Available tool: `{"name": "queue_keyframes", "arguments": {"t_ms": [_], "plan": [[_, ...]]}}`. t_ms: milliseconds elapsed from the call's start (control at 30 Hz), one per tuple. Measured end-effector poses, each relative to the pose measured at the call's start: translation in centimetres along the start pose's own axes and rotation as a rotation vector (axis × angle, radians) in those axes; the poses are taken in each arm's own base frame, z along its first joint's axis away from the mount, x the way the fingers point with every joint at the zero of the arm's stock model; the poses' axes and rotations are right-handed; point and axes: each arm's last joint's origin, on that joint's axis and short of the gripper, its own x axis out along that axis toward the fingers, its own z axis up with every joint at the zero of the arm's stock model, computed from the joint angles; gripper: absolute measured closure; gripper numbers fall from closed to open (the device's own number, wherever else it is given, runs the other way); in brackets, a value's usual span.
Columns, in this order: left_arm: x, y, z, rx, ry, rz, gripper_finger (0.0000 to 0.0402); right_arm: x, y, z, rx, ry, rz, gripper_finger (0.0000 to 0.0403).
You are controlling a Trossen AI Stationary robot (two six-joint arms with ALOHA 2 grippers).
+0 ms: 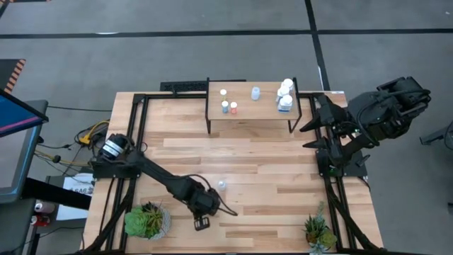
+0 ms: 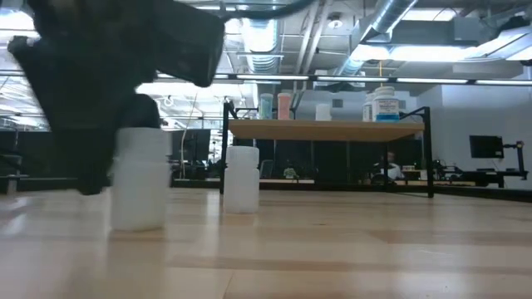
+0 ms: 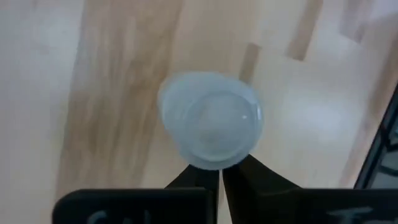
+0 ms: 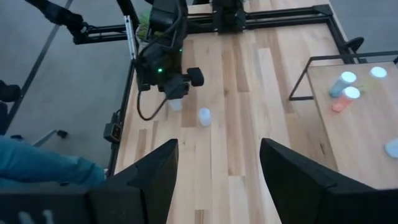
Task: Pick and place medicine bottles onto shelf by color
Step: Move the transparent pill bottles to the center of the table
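Observation:
A pale white-capped medicine bottle (image 3: 211,121) stands upright on the table, right in front of my left gripper (image 3: 220,177), whose fingers are shut. In the high view the gripper (image 1: 205,204) hides this bottle; it shows in the low view (image 2: 140,178) and the right wrist view (image 4: 176,102). A second small bottle (image 1: 221,185) stands on its base just beyond it. The shelf (image 1: 251,117) at the far side carries several bottles: a blue one (image 1: 255,93), an orange one (image 1: 233,108) and white ones (image 1: 284,103). My right gripper (image 4: 217,149) is open and empty at the table's right edge (image 1: 340,145). My left gripper comes at the bottle from above, pointing down. Its shut fingertips (image 3: 239,171) stand at the edge of the bottle's cap (image 3: 214,163). I cannot tell whether they touch it. The bottle stands upright on the table.
A potted green plant (image 1: 147,219) stands at the near left corner and another (image 1: 318,232) at the near right. Black frame rails (image 1: 138,127) run along the table's left and right sides. Bare wood (image 1: 269,170) lies between the bottles and the shelf.

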Motion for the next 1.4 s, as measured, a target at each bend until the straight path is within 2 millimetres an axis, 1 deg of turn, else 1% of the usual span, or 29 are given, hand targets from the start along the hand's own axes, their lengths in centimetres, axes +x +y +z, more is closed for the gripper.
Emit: {"name": "queue_keyframes", "arguments": {"t_ms": [133, 367, 500, 767, 1100, 1400], "plan": [[0.5, 0.6, 0.5, -0.007, -0.001, 0.012, 0.0401, 0.0, 0.0, 0.0, 0.001, 0.000, 0.000, 0.0154], [2.4, 1.1, 1.8, -0.012, -0.033, -0.016, 0.0401, 0.0, 0.0, 0.0, 0.001, 0.001, 0.003, 0.0154], [2.4, 1.5, 2.5, -0.022, -0.067, -0.026, 0.0401, 0.0, 0.0, 0.0, 0.003, 0.001, 0.004, 0.0154], [1.8, 2.3, 4.3, 0.009, -0.146, -0.019, 0.0401, 0.0, 0.0, 0.0, 0.003, 0.001, 0.006, 0.0154], [1.2, 3.4, 6.3, 0.028, -0.253, -0.058, 0.0401, 0.0, 0.1, 0.0, 0.003, 0.008, 0.025, 0.0154], [0.8, 4.4, 7.7, 0.031, -0.341, -0.046, 0.0401, 0.0, 0.1, 0.0, 0.003, 0.008, 0.025, 0.0154]]}}
